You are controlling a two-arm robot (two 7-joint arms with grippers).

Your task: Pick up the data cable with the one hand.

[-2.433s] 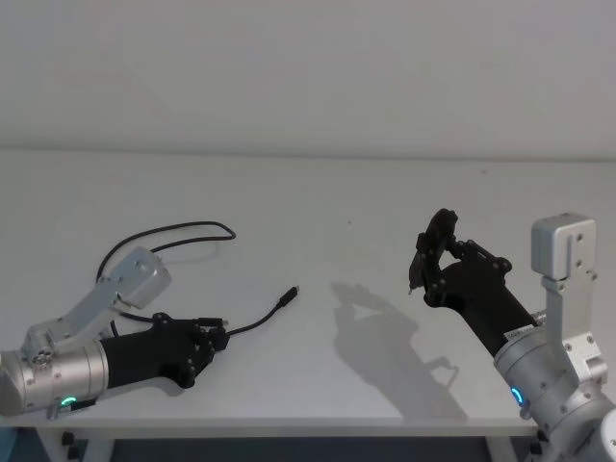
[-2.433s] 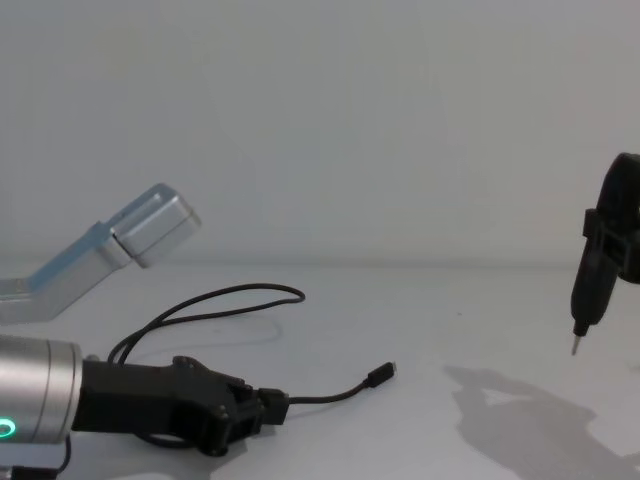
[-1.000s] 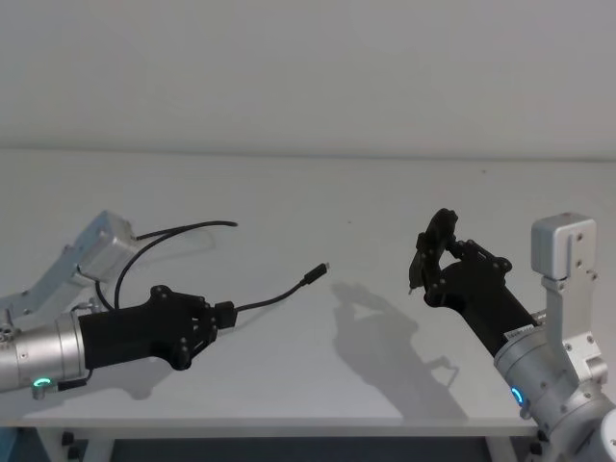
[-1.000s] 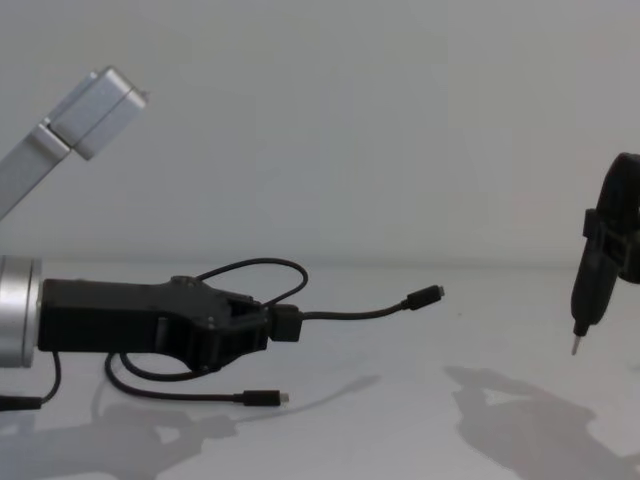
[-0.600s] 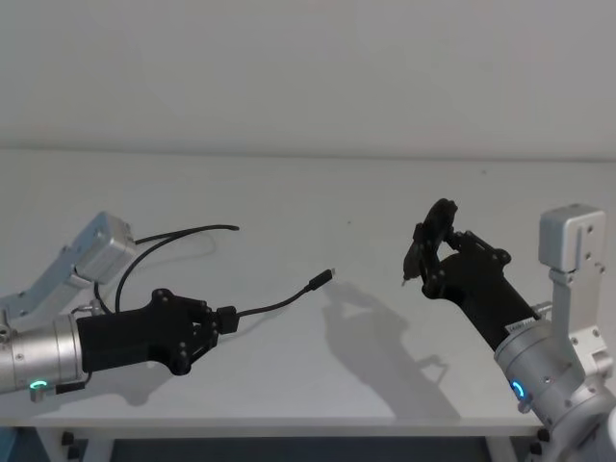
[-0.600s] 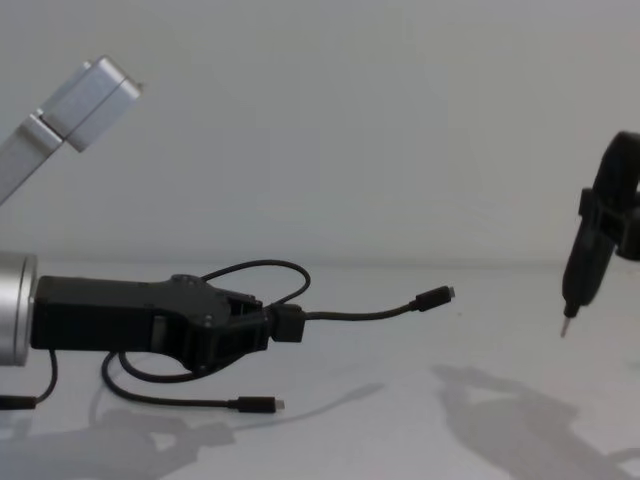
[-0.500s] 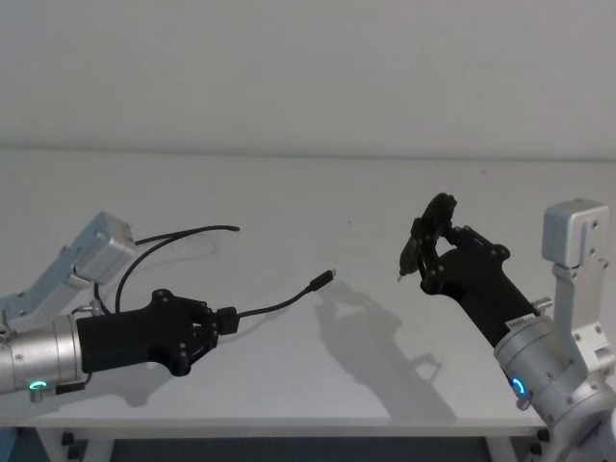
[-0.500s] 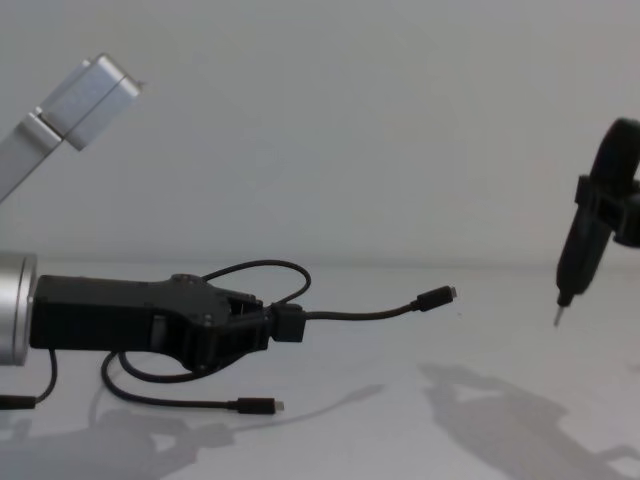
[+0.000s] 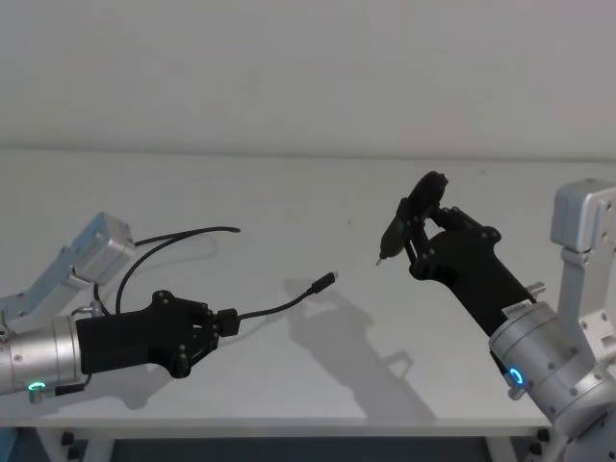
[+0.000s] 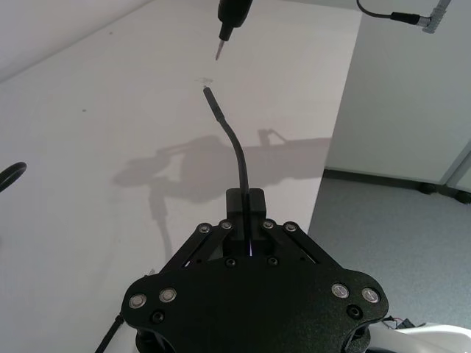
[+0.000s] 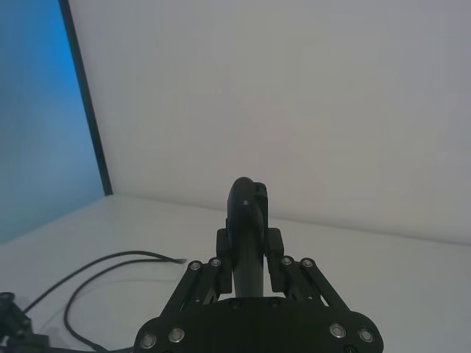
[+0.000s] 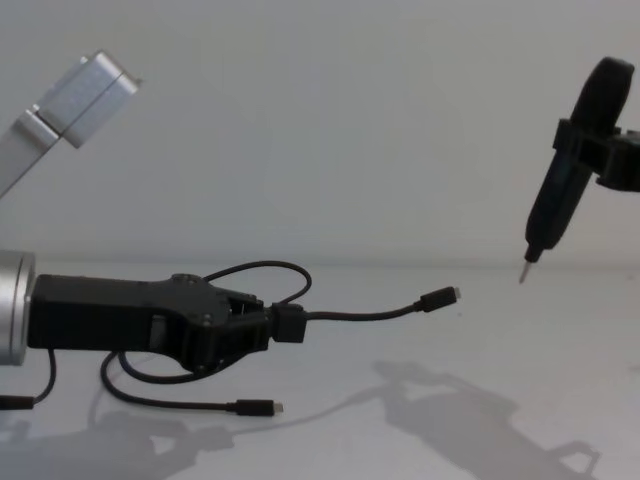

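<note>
My left gripper [image 9: 219, 322] is shut on the data cable [image 9: 281, 306] just behind one plug and holds it above the table. The short free end curves out to the right, ending in a plug [image 12: 440, 297]. The rest of the cable loops back over the table [image 9: 183, 234], and its other plug [image 12: 257, 407] lies low near the front. In the left wrist view the cable [image 10: 234, 147] curves out of the shut left gripper [image 10: 246, 224]. My right gripper [image 9: 423, 236] is shut on a slim black pen-like tool [image 9: 397, 229], its metal tip pointing down-left, close to the held plug.
The white table [image 9: 308, 192] runs back to a plain wall. My left arm's silver elbow block [image 9: 98, 246] sits above the cable loop at the left. The tool's tip [image 10: 220, 50] hangs just beyond the held cable's plug in the left wrist view.
The left gripper lifted the cable off the table earlier and now holds still. The right arm has swung up and left, bringing the tool's tip nearer the held plug.
</note>
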